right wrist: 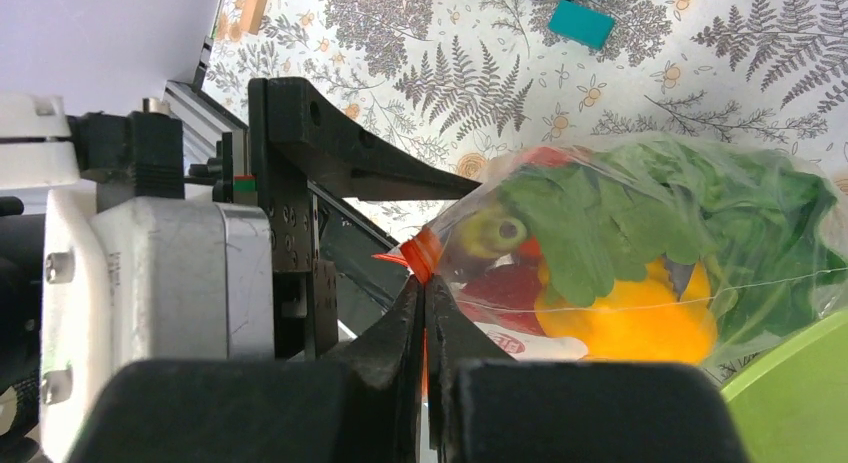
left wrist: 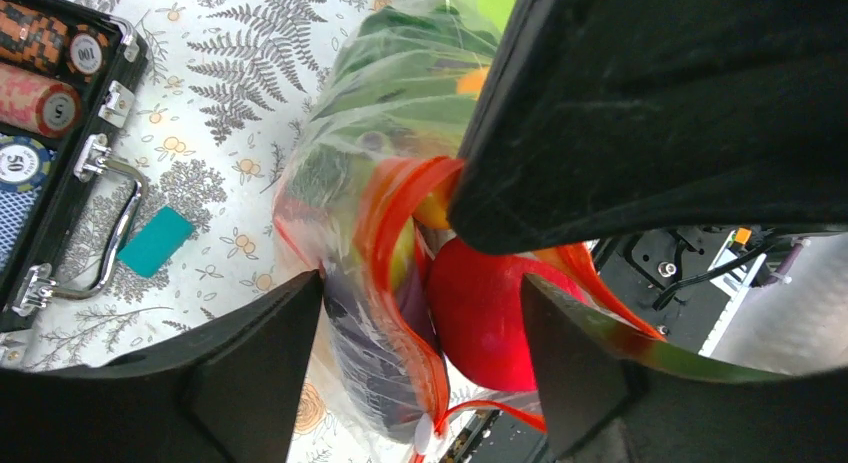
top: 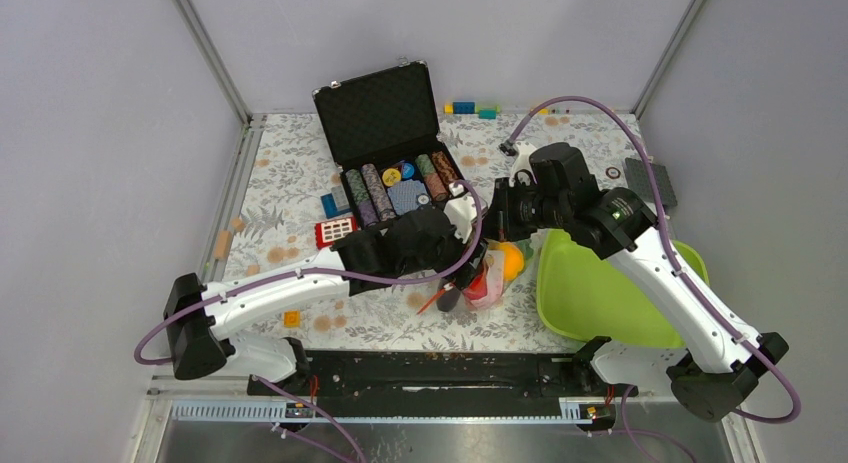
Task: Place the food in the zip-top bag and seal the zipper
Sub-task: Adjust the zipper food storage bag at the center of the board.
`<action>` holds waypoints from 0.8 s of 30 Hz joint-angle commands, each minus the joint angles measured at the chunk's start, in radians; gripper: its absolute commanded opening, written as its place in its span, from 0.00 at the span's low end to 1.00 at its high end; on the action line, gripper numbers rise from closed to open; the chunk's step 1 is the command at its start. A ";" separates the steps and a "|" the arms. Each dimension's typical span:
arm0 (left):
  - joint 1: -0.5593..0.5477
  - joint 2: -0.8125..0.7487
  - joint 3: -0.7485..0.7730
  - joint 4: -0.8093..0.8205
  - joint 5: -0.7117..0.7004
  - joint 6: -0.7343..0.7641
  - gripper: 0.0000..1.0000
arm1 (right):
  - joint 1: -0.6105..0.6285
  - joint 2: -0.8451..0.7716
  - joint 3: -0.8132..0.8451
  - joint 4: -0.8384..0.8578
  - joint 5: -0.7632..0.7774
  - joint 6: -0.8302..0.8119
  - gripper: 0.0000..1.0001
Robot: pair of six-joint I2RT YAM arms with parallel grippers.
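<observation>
Your right gripper [right wrist: 424,313] has its jaws pressed together on one end of the narrow orange-red zipper strip [right wrist: 422,251], and that thin pinch seems to carry the clear floppy plastic zip-top bag [right wrist: 640,253]. The bag hangs at the 9 o'clock side of the lime-green tray [top: 600,293] and at 6 o'clock from the open black poker-chip case [top: 385,113]. Whether its bottom rests on the fern-print table [top: 290,173] you cannot tell.

Your left gripper [left wrist: 420,303] stands with its jaws apart, straddling the bag's mouth and clamping nothing.

The main hazard is the round red toy apple [left wrist: 490,313], which sits right in the mouth at 3 o'clock of the strip in the left wrist view. If the left jaws close here they may catch the apple as well as the strip, so the two tracks will not meet, or the apple may be squeezed out.

The strip also looks bowed and twisted around the fruit, so sliding along it may skip sections.

The leafy green toy lettuce [right wrist: 620,213] and yellow-orange toy pepper [right wrist: 620,318] weigh on the bag. A sideways pull from the left could drag the strip out of the right's pinch and drop everything
</observation>
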 commanded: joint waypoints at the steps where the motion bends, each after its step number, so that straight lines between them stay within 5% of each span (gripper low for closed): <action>1: -0.003 0.011 0.045 0.046 -0.026 0.005 0.57 | -0.001 -0.005 0.021 0.072 -0.045 0.007 0.00; 4: -0.004 0.025 0.058 0.025 -0.048 -0.001 0.33 | -0.002 -0.009 0.022 0.071 -0.037 -0.004 0.00; 6: -0.003 0.031 0.063 0.012 -0.058 -0.005 0.03 | -0.005 -0.012 0.021 0.069 -0.034 -0.013 0.00; 12: -0.003 0.015 0.048 0.026 -0.039 -0.034 0.00 | -0.015 0.015 0.041 0.044 -0.011 -0.063 0.00; 18: -0.002 -0.038 0.017 0.020 -0.063 -0.200 0.00 | -0.042 0.095 0.104 0.096 0.059 -0.164 0.49; 24: 0.004 -0.111 -0.028 -0.064 -0.287 -0.547 0.00 | -0.043 0.025 0.079 0.288 -0.025 -0.245 0.99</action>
